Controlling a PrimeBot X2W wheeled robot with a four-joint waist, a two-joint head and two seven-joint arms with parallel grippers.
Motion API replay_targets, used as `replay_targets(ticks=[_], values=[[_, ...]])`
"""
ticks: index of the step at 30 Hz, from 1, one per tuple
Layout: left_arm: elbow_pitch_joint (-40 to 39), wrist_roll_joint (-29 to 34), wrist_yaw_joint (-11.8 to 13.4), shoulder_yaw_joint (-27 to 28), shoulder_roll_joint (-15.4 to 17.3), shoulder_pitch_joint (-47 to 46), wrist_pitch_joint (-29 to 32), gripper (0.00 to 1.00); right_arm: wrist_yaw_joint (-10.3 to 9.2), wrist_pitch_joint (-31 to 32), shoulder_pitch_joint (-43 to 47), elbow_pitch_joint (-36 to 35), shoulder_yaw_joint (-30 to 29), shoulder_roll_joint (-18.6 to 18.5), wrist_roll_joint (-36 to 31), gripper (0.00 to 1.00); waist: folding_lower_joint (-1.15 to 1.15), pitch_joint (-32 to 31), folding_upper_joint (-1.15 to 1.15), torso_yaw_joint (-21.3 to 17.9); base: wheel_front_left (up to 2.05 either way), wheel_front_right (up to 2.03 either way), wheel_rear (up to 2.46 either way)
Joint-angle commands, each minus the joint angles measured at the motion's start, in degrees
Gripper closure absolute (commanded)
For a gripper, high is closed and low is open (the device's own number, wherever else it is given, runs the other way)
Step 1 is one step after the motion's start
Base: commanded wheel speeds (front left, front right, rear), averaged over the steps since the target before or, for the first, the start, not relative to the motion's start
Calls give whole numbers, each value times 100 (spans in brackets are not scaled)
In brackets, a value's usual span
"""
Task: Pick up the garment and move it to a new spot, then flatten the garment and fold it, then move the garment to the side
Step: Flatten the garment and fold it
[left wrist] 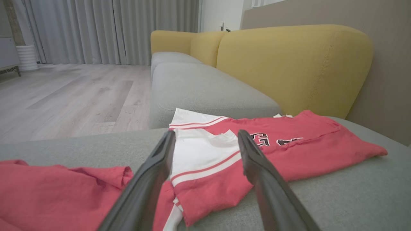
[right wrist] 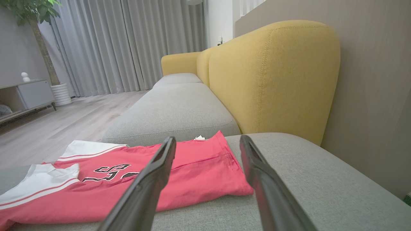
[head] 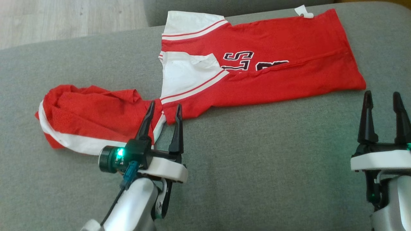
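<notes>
Red/white garment (head: 273, 57) lies across the far part of the grey seat cushion (head: 257, 166), one end bunched at the left. Yellow backrest (right wrist: 273, 80) and wood floor (head: 64, 19) are beyond the far edge. Left gripper (head: 165, 106) is spread wide and empty, tips over the near hem by the bunch. Right gripper (head: 382, 95) is likewise, just off the near right corner, w/ bare cushion all round.

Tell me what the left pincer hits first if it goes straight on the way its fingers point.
The shirt: the open left pincer frames its white sleeve panel just ahead. Its height above the shirt is unclear, so it might skim over.
</notes>
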Motion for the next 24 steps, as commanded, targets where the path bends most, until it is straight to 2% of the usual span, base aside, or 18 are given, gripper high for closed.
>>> replay_targets(ticks=[1, 7, 12, 24], values=[[-58, 46, -53, 219, -19, -307, -29, 0, -4, -35, -195, -210, 108, -23, -70, 0, 0, 35, 0, -10, 0, 0, 0], [879, -70, -192, 135, -82, -687, 20, 0, -4, -35, -284, -241, 142, -1, -126, 0, 0, 169, 0, -55, 0, 0, 0], [1615, -218, -254, 19, -108, -1041, 317, 0, -4, -36, -351, -237, 210, 43, -111, 0, 0, 321, 0, -144, 0, 0, 0], [2641, -326, -425, -285, -125, -1794, 590, 0, -4, -36, -609, -295, 373, 172, -79, 0, 0, 795, 0, -418, 0, 0, 0]])
